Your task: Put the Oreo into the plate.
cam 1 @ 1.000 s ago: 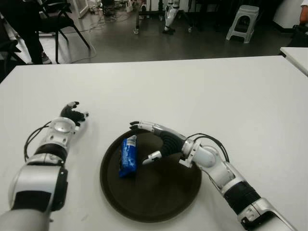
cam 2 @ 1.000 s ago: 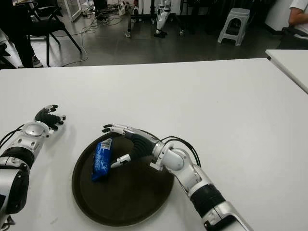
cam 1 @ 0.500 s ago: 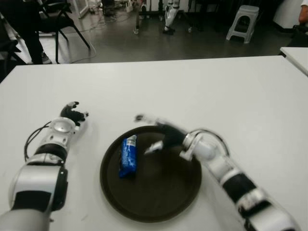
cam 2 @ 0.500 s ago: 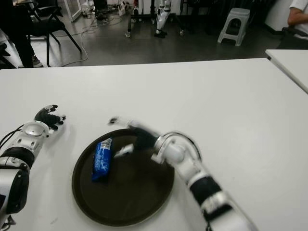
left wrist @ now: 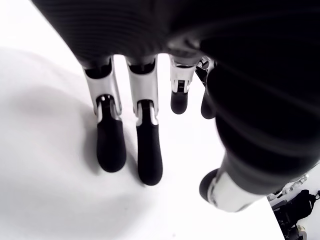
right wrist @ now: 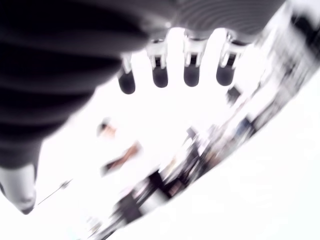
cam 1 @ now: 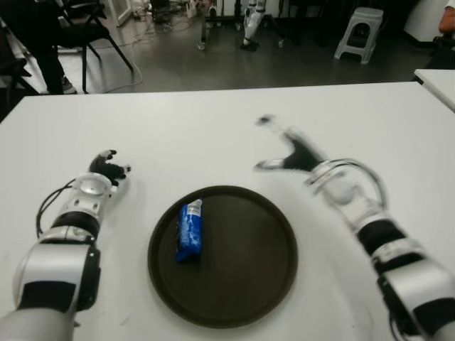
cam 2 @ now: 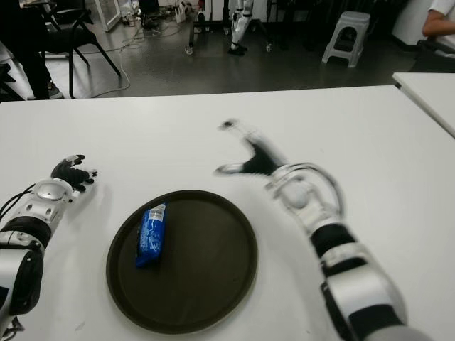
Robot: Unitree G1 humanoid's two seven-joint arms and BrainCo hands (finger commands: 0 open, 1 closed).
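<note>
No readable text showed anywhere. The blue packet (cam 1: 189,231) lying in the dark plate (cam 1: 249,298) carried markings too small and blurred to make out, and nothing else in view bore a legible label, number or sign.

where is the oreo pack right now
The blue Oreo pack lies inside the dark round plate, on its left part, in neither hand. The left hand shows to its left; the right hand is beyond the plate.

Bright, even light; blurred right robot hand (cam 1: 288,153)
</note>
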